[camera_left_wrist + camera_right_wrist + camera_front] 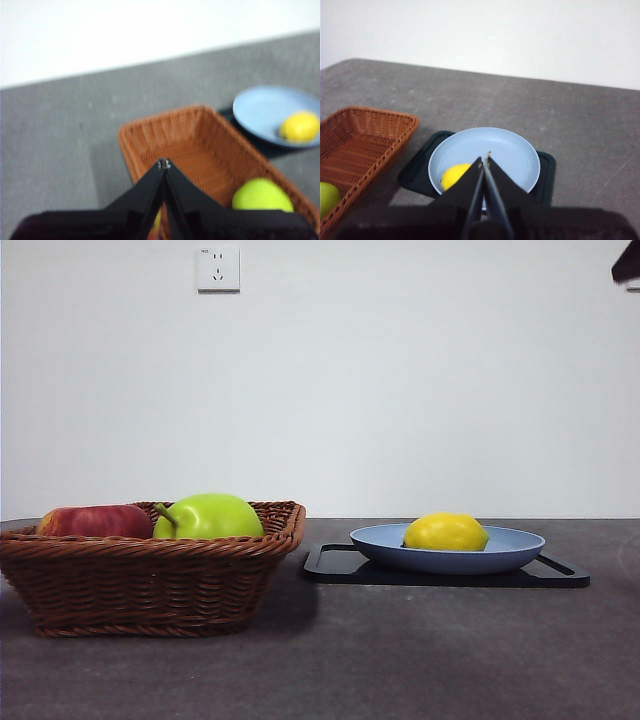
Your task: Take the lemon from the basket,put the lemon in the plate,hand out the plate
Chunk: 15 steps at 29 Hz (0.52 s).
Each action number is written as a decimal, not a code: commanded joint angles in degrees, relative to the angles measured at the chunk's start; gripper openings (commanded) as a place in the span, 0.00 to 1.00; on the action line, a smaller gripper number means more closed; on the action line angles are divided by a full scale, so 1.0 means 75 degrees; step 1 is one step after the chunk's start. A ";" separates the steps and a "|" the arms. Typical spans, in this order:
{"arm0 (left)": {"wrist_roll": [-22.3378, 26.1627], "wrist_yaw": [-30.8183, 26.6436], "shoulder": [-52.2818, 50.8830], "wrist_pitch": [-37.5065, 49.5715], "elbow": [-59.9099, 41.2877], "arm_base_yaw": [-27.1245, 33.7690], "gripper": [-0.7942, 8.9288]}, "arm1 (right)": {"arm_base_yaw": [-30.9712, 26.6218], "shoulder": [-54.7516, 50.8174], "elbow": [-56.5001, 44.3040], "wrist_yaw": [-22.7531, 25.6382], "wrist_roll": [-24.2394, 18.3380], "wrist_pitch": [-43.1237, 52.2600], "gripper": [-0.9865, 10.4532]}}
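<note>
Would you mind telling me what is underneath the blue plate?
The plate sits on a flat black tray, whose edges show around it. The tray's middle is covered by the plate, which holds the lemon.

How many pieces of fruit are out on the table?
3. The lemon lies in the blue plate; the green fruit and red apple sit in the basket, which may hide more.

The basket [150, 575] is rough woven wicker; the plate [450, 550] matt, the lemon [446, 532] smooth-skinned, the table [400, 660] matt and speckled.
</note>
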 commanded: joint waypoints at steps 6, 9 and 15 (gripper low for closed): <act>-0.0122 -0.0015 0.0117 0.0178 0.0076 -0.0017 0.09 | 0.0052 0.0119 0.0058 0.0020 0.0082 0.0128 0.09; -0.0122 -0.0015 0.0178 0.0175 0.0076 -0.0017 0.09 | 0.0052 0.0117 0.0058 0.0026 0.0082 0.0128 0.09; -0.0122 -0.0015 0.0239 0.0172 0.0076 -0.0017 0.09 | 0.0052 0.0119 0.0058 0.0023 0.0082 0.0128 0.09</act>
